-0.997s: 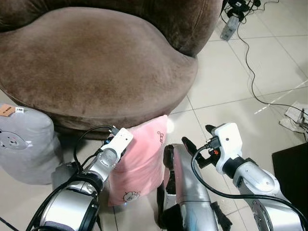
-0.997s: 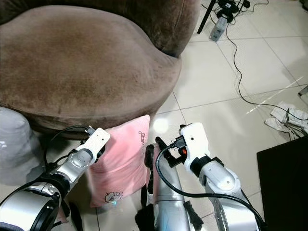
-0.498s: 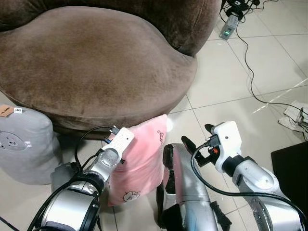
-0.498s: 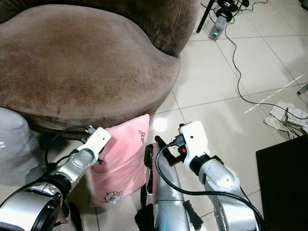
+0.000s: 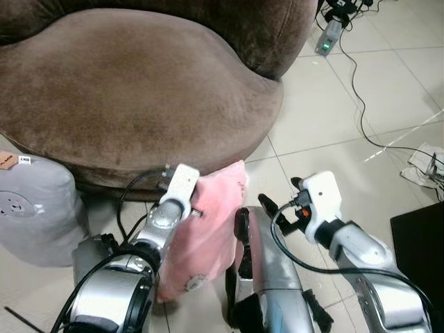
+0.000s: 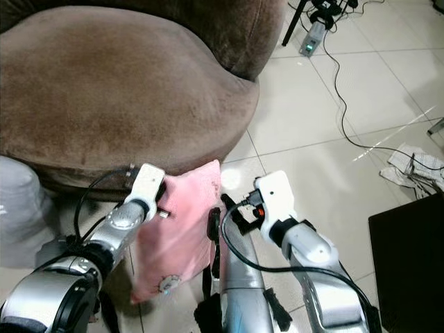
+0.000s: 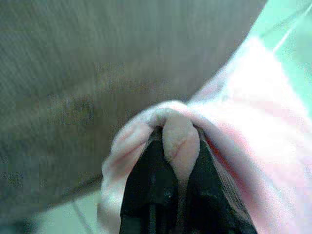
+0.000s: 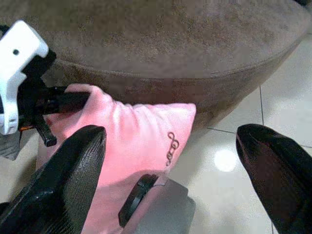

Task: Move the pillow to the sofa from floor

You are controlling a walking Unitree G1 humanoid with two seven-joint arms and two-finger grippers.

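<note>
The pink pillow (image 5: pixel 208 225) stands on edge on the tiled floor, right in front of the brown sofa (image 5: pixel 139 83). My left gripper (image 7: pixel 178 141) is shut on a bunched fold at the pillow's top corner, close to the sofa's lower front. The same pinch shows on the pillow (image 8: pixel 131 131) in the right wrist view, under the left gripper's white wrist block (image 8: pixel 17 73). My right gripper (image 5: pixel 281 195) hangs open just to the right of the pillow, with nothing between its fingers (image 8: pixel 73 165).
A grey cushion (image 5: pixel 35 208) sits on the floor at the left, against the sofa. Black cables (image 5: pixel 357 90) and a power strip (image 5: pixel 326 38) lie at the back right. A white cloth (image 5: pixel 430 159) and a black mat (image 5: pixel 420 243) lie at the right.
My left gripper has moved up and to the right with the pillow's top corner, which is now bunched and pulled toward the sofa. The right gripper has shifted slightly left.
</note>
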